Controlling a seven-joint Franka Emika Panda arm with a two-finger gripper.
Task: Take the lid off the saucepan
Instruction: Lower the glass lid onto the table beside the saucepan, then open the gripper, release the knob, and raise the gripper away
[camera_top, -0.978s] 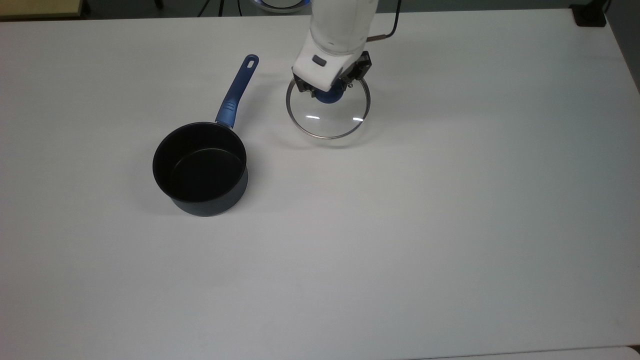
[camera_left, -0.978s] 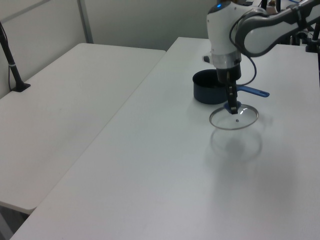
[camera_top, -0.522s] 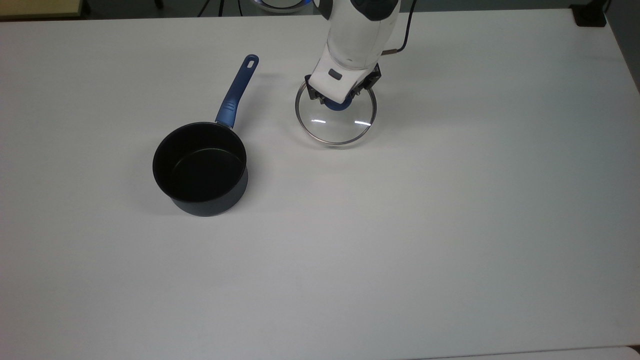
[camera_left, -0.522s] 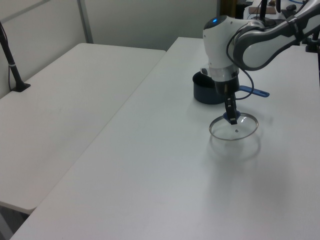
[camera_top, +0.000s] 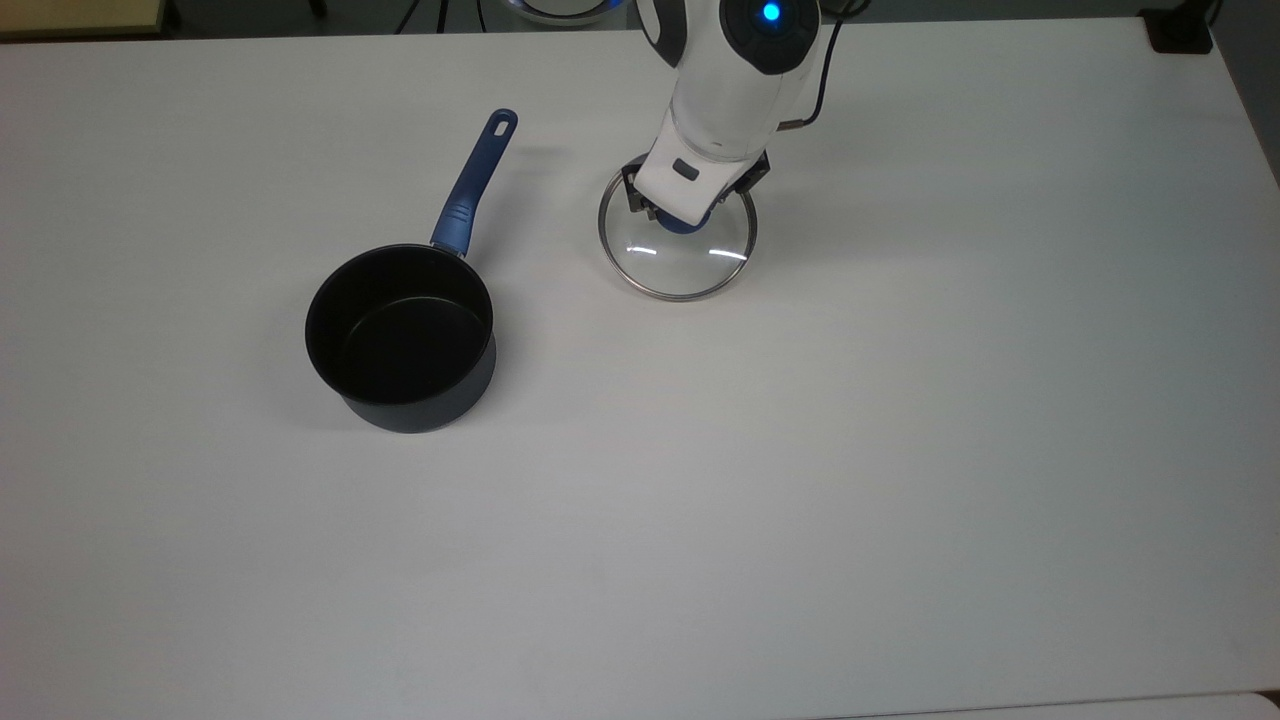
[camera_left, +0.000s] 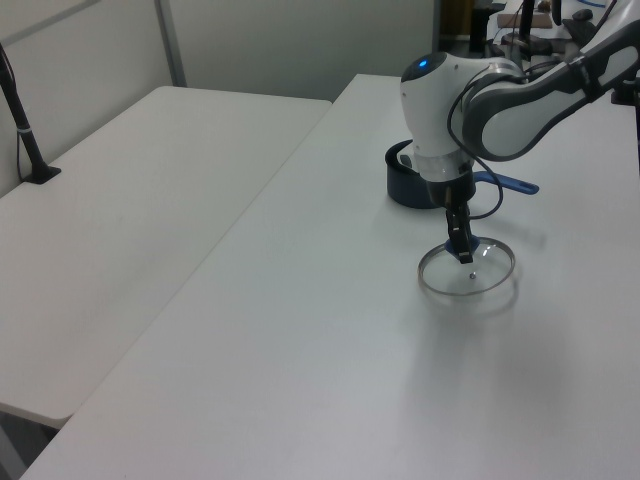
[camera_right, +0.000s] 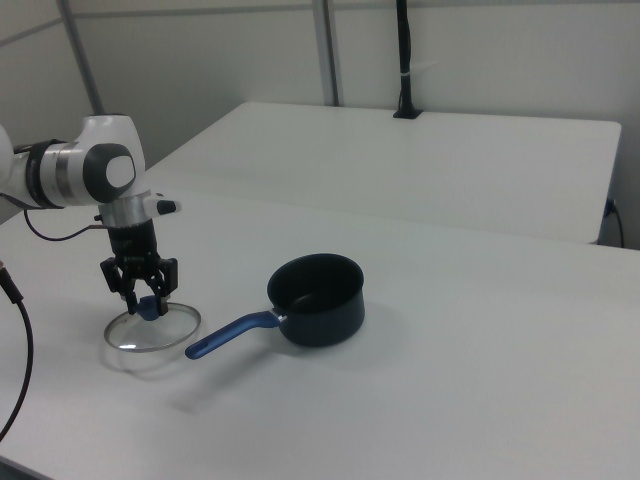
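Since one second before, the glass lid (camera_top: 678, 250) had moved a little toward the top view's right and had come lower, so that now it lay on the white table (camera_top: 900, 450), or almost on it; in the left view its shadow had nearly closed under the steel rim. The gripper (camera_top: 688, 213) was clamped on the blue knob (camera_right: 148, 307), with one finger on each side, as the right view showed. I judged this grip was kept to hold the lid level while it was put down, so the glass would not knock on the surface.

The saucepan (camera_top: 402, 338) stood open, well apart from the lid, at the top view's left, and its black inside was bare. Its long blue handle (camera_top: 473, 183) pointed away toward the top view's upper edge, and its slotted end was near the lid but not touching it. The removal itself looked done; what remained was, I believe, only the release.

Around the lid the table was free on every side, and only its edge at the top view's top was near.
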